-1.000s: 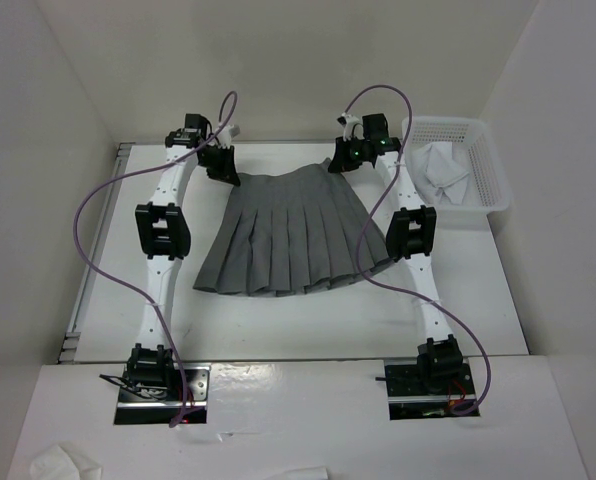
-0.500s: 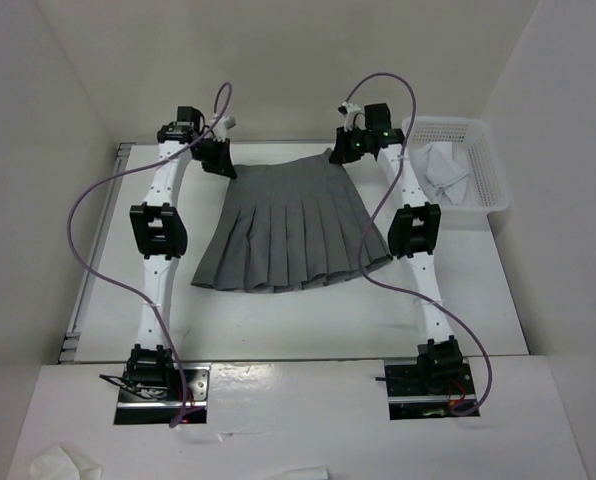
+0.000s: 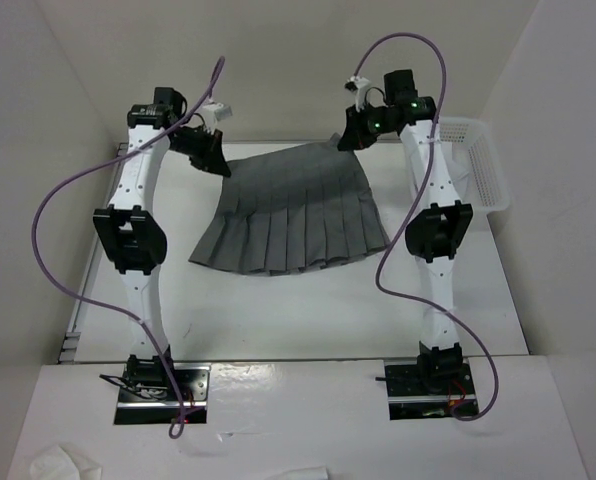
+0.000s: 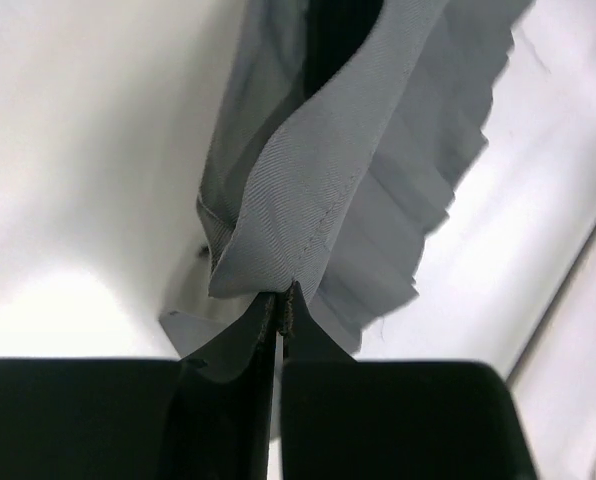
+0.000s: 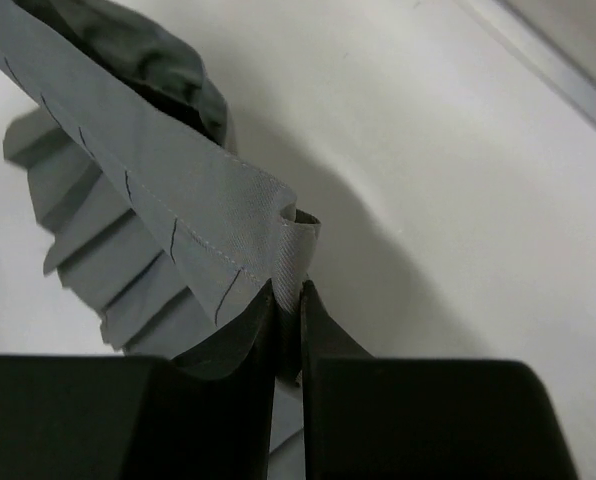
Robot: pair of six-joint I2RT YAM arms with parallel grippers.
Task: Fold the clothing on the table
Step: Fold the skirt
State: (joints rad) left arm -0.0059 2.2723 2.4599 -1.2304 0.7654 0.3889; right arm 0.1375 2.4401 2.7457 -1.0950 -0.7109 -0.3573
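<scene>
White walls box in the table (image 3: 308, 310), whose far half carries the skirt (image 3: 288, 215), waistband corners held up, hem seemingly resting. Both the left gripper (image 4: 280, 300) and the right gripper (image 5: 288, 300) clamp only a thin fabric lip; uneven pulling could slip a corner and skew the fold. The right arm partly hides the basket (image 3: 483, 175); its contents are unclear.

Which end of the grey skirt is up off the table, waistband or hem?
The waistband end: the left gripper and right gripper pinch its corners and hold it raised, while the hem lies on the table.
</scene>
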